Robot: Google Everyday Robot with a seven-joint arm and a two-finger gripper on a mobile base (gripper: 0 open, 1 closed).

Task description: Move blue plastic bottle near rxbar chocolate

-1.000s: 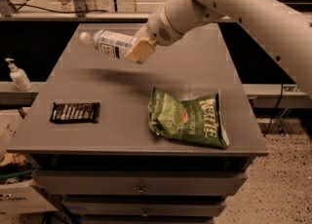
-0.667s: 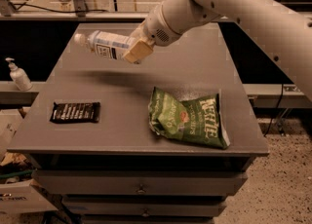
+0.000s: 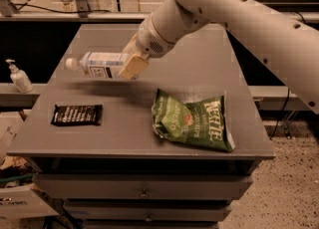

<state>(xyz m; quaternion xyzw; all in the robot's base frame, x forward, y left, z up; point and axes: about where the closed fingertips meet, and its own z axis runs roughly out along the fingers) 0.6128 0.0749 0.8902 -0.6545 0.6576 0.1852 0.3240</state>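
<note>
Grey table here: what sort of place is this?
Probably a robot lab or workshop: grey metal table with drawers, trailing black cable, and a white arm whose claw holds a clear blue-labelled plastic bottle above the table.

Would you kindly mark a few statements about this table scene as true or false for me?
1. The gripper holds the bottle on its side, with the cap toward the picture's left. True.
2. The bottle touches the black snack bar. False: they are apart, and the bar lies flat near the table's front left corner.
3. The green chip bag lies to the picture's right of the snack bar. True.
4. The white pump bottle stands on the table. False: it stands off the table, on a ledge to the picture's left.
</note>
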